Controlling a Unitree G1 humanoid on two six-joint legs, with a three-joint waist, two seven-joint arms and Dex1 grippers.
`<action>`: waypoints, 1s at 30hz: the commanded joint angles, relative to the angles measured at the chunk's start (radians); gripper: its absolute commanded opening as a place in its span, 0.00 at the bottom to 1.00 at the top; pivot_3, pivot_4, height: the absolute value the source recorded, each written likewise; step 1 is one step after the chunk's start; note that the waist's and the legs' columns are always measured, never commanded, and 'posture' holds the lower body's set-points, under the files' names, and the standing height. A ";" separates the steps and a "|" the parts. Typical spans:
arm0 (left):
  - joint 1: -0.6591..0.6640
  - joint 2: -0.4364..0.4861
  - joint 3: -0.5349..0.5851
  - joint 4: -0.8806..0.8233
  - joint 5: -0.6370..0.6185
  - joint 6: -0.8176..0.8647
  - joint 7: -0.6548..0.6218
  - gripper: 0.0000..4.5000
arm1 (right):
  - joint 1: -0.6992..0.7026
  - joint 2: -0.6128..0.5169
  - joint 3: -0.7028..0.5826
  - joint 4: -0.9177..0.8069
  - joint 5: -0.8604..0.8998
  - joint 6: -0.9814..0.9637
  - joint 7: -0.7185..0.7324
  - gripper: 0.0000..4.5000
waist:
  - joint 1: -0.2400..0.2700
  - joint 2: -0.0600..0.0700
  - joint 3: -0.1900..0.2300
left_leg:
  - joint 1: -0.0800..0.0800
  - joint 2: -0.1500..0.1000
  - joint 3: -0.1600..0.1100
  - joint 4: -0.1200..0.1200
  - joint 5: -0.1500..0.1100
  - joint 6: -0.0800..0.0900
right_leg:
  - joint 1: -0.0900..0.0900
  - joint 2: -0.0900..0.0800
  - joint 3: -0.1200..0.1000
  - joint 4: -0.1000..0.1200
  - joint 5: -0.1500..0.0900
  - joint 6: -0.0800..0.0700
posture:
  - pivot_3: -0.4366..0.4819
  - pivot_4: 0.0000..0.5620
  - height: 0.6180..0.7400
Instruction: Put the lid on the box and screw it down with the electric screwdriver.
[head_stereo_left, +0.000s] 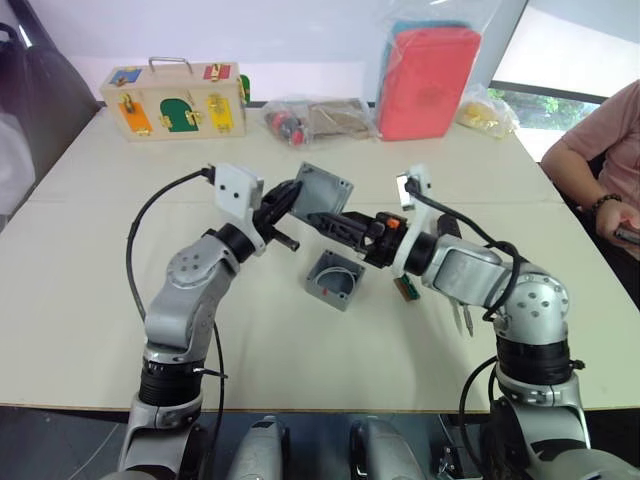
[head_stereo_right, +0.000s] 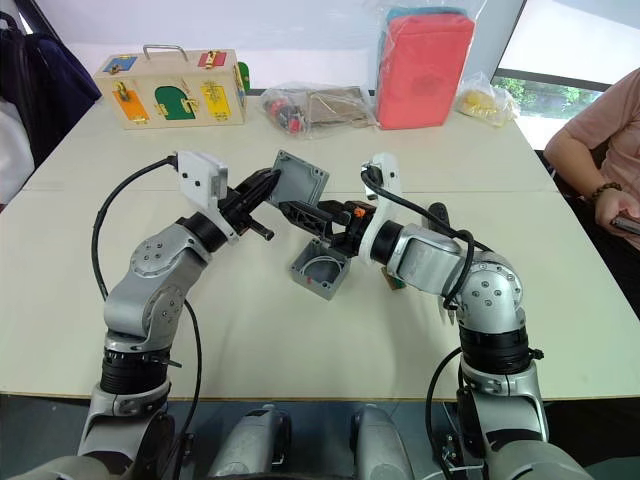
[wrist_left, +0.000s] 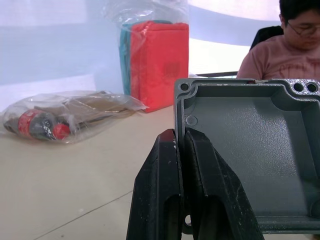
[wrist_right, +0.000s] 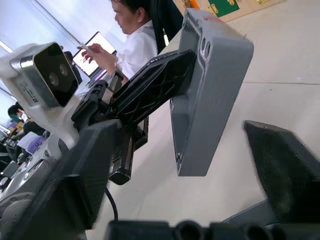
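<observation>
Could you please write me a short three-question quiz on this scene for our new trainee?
1. True or false: the lid already sits on the box.
2. Which gripper pinches the lid's rim? A) left gripper B) right gripper C) both
3. Fill in: the right gripper's fingers stand ____, near the lid without closing on it.

Key: 1. False; the lid is held in the air above the open box. 2. A. 3. open.
</observation>
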 joint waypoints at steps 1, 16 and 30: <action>-0.003 0.006 -0.003 -0.029 -0.005 -0.034 0.010 0.00 | -0.026 0.002 -0.025 -0.014 0.007 -0.016 0.022 0.60 | 0.000 0.000 0.000 | 0.000 0.000 0.000 0.000 0.000 0.000 | 0.000 0.000 0.000 0.000 0.000 0.000 | 0.48 0.27 0.92; 0.034 0.096 0.005 -0.028 -0.052 -0.016 -0.064 0.15 | -0.051 -0.073 -0.039 -0.052 -0.065 -0.042 0.146 0.03 | -0.003 0.000 0.000 | 0.000 0.000 0.000 0.000 0.000 0.000 | 0.000 0.000 0.000 0.000 0.000 0.000 | 0.48 0.27 0.92; 0.011 0.604 0.068 0.040 -0.322 0.153 -0.612 0.98 | 0.061 -0.462 0.439 0.193 -1.586 -1.471 0.498 0.03 | -0.023 0.002 0.001 | -0.011 0.000 0.002 0.000 0.002 -0.003 | -0.013 0.001 -0.001 0.001 0.000 0.000 | 0.48 0.27 0.92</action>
